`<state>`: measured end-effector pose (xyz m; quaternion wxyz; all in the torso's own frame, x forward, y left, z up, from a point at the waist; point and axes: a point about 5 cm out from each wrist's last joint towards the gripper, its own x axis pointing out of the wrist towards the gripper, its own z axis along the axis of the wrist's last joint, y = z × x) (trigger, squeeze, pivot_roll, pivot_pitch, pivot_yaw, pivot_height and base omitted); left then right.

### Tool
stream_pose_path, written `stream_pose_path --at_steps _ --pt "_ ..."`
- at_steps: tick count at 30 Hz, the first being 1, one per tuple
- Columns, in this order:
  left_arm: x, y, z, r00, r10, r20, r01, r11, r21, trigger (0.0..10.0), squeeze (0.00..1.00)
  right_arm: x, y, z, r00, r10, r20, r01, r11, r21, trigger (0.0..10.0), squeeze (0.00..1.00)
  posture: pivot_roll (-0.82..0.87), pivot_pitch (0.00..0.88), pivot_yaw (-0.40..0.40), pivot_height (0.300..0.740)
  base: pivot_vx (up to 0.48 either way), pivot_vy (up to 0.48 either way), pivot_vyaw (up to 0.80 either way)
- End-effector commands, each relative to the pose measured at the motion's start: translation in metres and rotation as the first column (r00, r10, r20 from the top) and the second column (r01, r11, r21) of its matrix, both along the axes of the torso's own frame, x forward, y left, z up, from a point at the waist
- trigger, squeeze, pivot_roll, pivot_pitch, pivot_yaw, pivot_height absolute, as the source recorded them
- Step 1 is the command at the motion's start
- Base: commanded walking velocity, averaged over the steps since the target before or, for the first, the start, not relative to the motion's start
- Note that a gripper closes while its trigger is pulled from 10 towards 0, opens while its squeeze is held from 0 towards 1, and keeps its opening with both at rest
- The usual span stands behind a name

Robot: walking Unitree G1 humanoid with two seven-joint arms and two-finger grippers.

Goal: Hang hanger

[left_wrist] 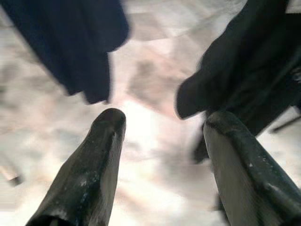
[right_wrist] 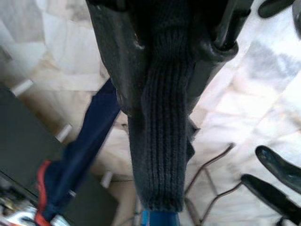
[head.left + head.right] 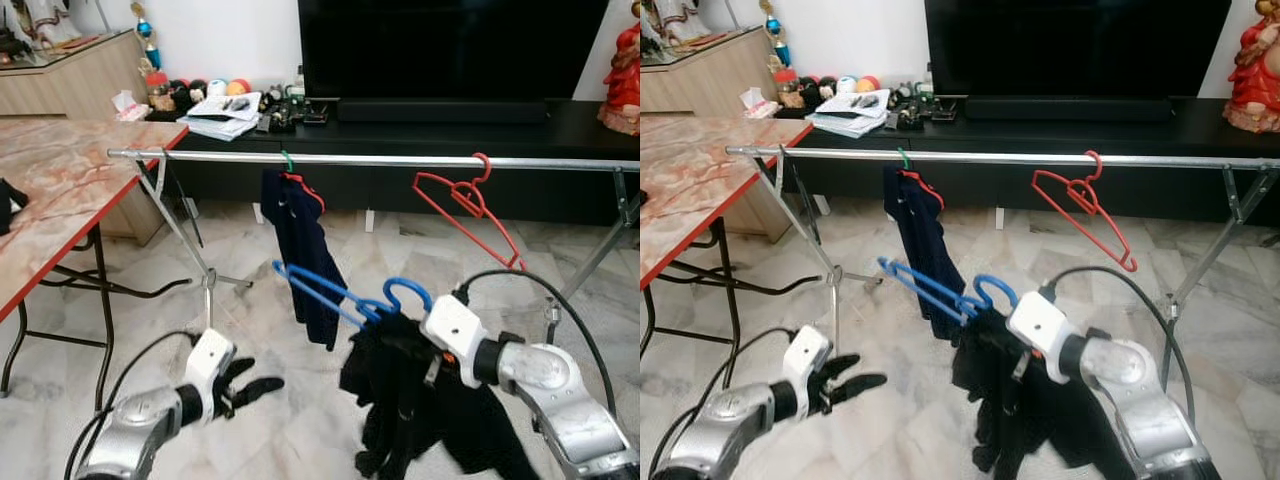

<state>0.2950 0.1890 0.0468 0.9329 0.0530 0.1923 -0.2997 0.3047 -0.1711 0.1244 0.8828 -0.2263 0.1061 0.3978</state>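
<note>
A silver clothes rail [image 3: 400,160] runs across in front of me. On it hang a navy garment [image 3: 305,255] on a red-and-green hanger and an empty red hanger [image 3: 465,205]. Below the rail, my right gripper [image 3: 405,335] is shut on a blue hanger [image 3: 340,293] draped with a black knit garment [image 3: 400,410]. The right wrist view shows its fingers [image 2: 117,56] clamped around the knit fabric [image 2: 160,117]. The hanger's blue hook [image 3: 408,290] points up, lower than the rail. My left gripper [image 3: 258,378] is open low at the left, holding nothing, its fingertips [image 1: 110,122] over the floor.
A marble-topped table [image 3: 60,190] with a red edge stands at the left. The rail's crossed legs [image 3: 185,240] stand by it, with another leg [image 3: 600,250] at the right. Behind the rail are a black TV stand [image 3: 560,130] with clutter and a red figurine [image 3: 625,70].
</note>
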Motion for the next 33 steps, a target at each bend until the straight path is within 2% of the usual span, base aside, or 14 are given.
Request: stream_pose_path --at_steps 1,3,4,5,7,10,13,16,20,24,25,27,30,33 --pt "-0.004 0.013 -0.015 0.995 0.096 -0.035 -0.093 0.992 0.084 10.0 0.00 0.007 -0.005 -0.007 0.996 -0.090 0.006 0.090 0.996 0.011 0.0 0.00 0.08 0.039 0.077 0.740 0.000 0.000 0.00" --pt "-0.009 0.026 -0.029 0.970 0.228 -0.079 -0.218 0.968 0.122 10.0 0.00 0.011 -0.011 -0.030 0.966 -0.250 -0.058 0.252 0.967 0.029 0.0 0.00 0.08 0.035 0.076 0.740 0.000 0.000 0.00" --pt "-0.018 0.036 -0.042 0.934 0.337 -0.120 -0.319 0.937 0.145 10.0 0.00 0.009 -0.016 -0.058 0.910 -0.389 -0.141 0.395 0.918 0.019 0.0 0.00 0.08 0.022 0.070 0.740 0.000 0.000 0.00" --pt "-0.020 0.038 -0.044 0.926 0.355 -0.128 -0.336 0.930 0.149 10.0 0.00 0.008 -0.017 -0.063 0.897 -0.413 -0.157 0.420 0.907 0.013 0.0 0.00 0.08 0.022 0.070 0.740 0.000 0.000 0.00" --pt "-0.028 0.044 -0.053 0.899 0.412 -0.147 -0.385 0.905 0.181 10.0 0.00 0.001 -0.022 -0.084 0.822 -0.518 -0.236 0.536 0.844 0.016 0.0 0.00 0.08 0.016 0.066 0.740 0.000 0.000 0.00" --pt "-0.042 0.049 -0.066 0.847 0.493 -0.200 -0.460 0.867 0.191 10.0 0.00 -0.018 -0.032 -0.119 0.682 -0.658 -0.320 0.679 0.732 -0.060 0.0 0.00 0.09 0.000 0.056 0.740 0.000 0.000 0.00" --pt "-0.051 0.051 -0.075 0.834 0.513 -0.202 -0.473 0.854 0.219 10.0 0.00 -0.030 -0.033 -0.135 0.574 -0.727 -0.377 0.769 0.637 -0.055 0.0 0.00 0.09 0.000 0.057 0.740 0.000 0.000 0.00" --pt "-0.054 0.052 -0.078 0.815 0.543 -0.203 -0.499 0.835 0.231 10.0 0.00 -0.030 -0.022 -0.137 0.609 -0.695 -0.382 0.748 0.663 -0.015 0.0 0.00 0.08 0.000 0.057 0.740 0.000 0.000 0.00" --pt "-0.062 0.056 -0.086 0.764 0.608 -0.214 -0.542 0.786 0.296 10.0 0.00 -0.035 -0.017 -0.146 0.590 -0.698 -0.406 0.755 0.655 -0.027 0.0 0.00 0.09 0.000 0.048 0.740 0.000 0.000 0.00" --pt "-0.072 0.066 -0.092 0.666 0.709 -0.231 -0.616 0.698 0.364 10.0 0.07 -0.036 -0.016 -0.148 0.590 -0.694 -0.412 0.751 0.659 -0.035 0.0 0.00 0.10 0.000 0.036 0.740 0.000 0.000 0.00" --pt "-0.075 0.071 -0.093 0.599 0.760 -0.251 -0.679 0.649 0.344 10.0 1.00 -0.033 -0.015 -0.146 0.604 -0.687 -0.405 0.746 0.666 -0.019 0.0 0.00 0.10 0.000 0.034 0.740 0.000 0.000 0.00" --pt "-0.075 0.072 -0.093 0.591 0.766 -0.255 -0.689 0.643 0.335 10.0 1.00 -0.031 -0.014 -0.144 0.610 -0.685 -0.399 0.743 0.669 -0.012 0.0 0.00 0.09 0.000 0.034 0.740 0.000 0.000 0.00" --pt "-0.073 0.069 -0.092 0.615 0.748 -0.250 -0.673 0.663 0.328 10.0 1.00 -0.024 -0.014 -0.138 0.631 -0.672 -0.387 0.734 0.679 0.016 0.0 0.00 0.09 0.000 0.034 0.740 0.000 0.000 0.00" --pt "-0.066 0.064 -0.090 0.651 0.716 -0.253 -0.649 0.697 0.304 10.0 1.00 -0.016 -0.010 -0.131 0.678 -0.635 -0.371 0.690 0.723 0.023 0.0 0.00 0.09 0.000 0.030 0.740 0.000 0.000 0.00"
